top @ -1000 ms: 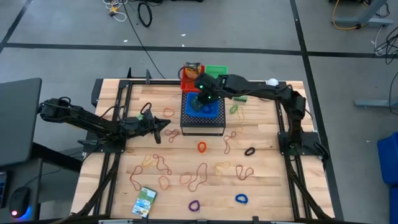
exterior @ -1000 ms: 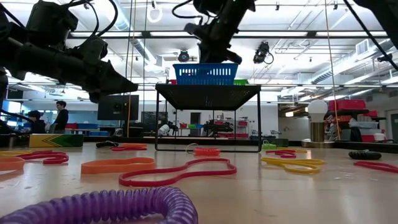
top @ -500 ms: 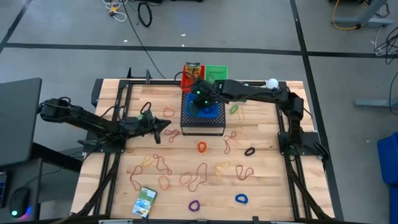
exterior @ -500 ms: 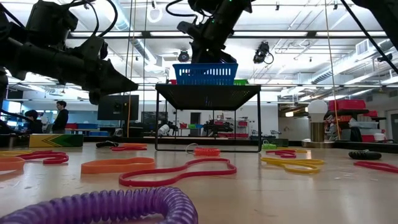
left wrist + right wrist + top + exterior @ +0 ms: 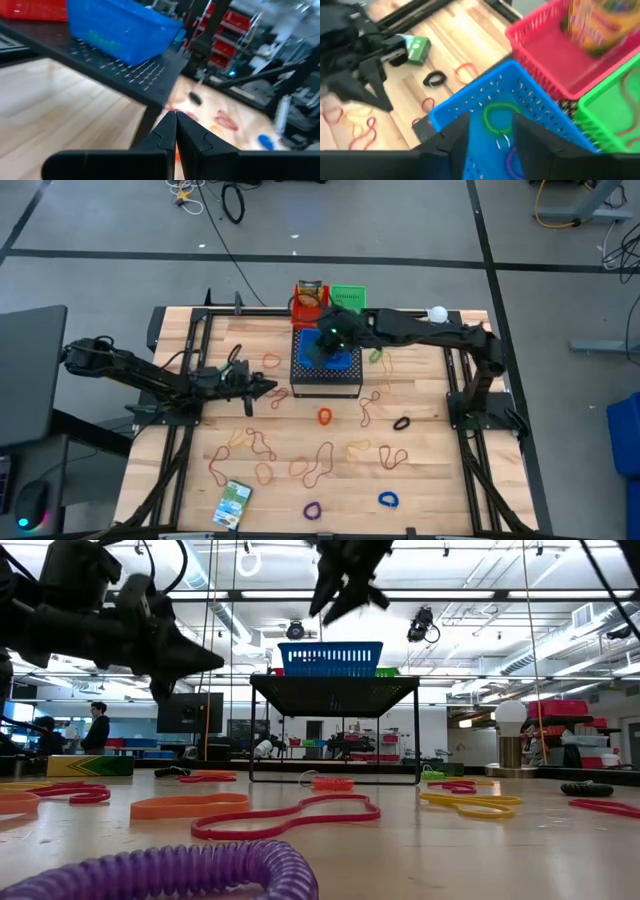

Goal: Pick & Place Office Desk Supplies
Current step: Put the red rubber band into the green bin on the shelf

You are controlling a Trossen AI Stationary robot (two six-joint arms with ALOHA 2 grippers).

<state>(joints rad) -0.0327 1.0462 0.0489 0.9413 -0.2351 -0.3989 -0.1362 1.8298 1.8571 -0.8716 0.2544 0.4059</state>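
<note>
Since a sec ago our right claw point(image 5: 318, 348) has spread its jaws part-way over the blue bin point(image 5: 345, 363), holding nothing that we can see; in the low view the two fingers stand clearly apart. The arm has also risen a bit above the bin. Inside the bin the right wrist view shows a green loop point(image 5: 501, 116) plus a purple one point(image 5: 512, 161), so we judge that a drop has just been made. Red bin point(image 5: 303, 301) & green bin point(image 5: 349, 296) sit at 12 o'clock of the blue one.

Left claw point(image 5: 268, 388) is pinched shut & empty, hovering at 9 o'clock of the black box point(image 5: 325, 386).

Lots left: bands point(image 5: 322, 463) strewn across the table's 6 o'clock half, purple loop point(image 5: 312, 509), blue loop point(image 5: 388, 500), black loop point(image 5: 402, 422), green-white box point(image 5: 232, 502) near 7 o'clock. Task is early-to-mid, we'd say.
</note>
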